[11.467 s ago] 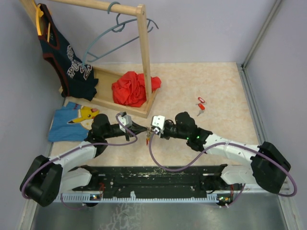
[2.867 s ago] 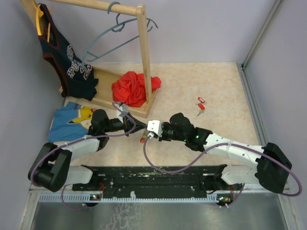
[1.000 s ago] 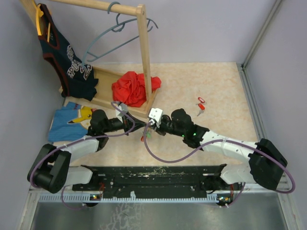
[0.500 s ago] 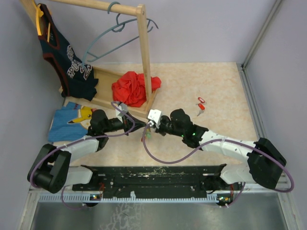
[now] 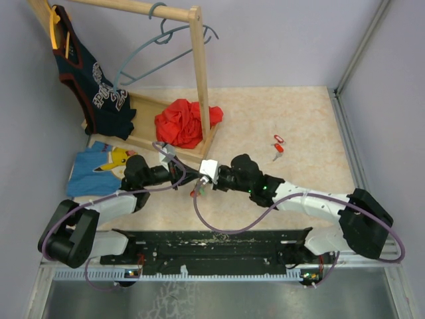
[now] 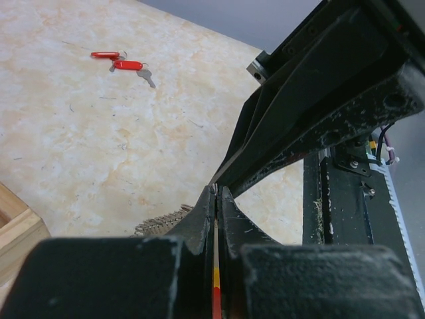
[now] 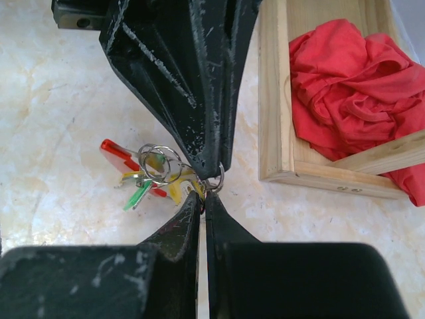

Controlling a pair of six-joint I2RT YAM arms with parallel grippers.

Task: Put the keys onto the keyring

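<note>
keyring [image 7: 159, 164]: hangs between both claws, over the bench [image 5: 299, 113], left of middle, nearer the near edge
threaded, it seems: red, green, yellow bunch [image 7: 139, 189]
left claw [image 6: 216, 193]: pinched together
right claw [image 7: 202, 196]: pinched together
left: two red keys [image 5: 277, 147], loose, rightward

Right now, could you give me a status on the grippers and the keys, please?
Both shut: left gripper, right gripper, tips meeting at the key bunch; exact grip unclear. Two red keys loose on the table. Nothing blocking them.
</note>
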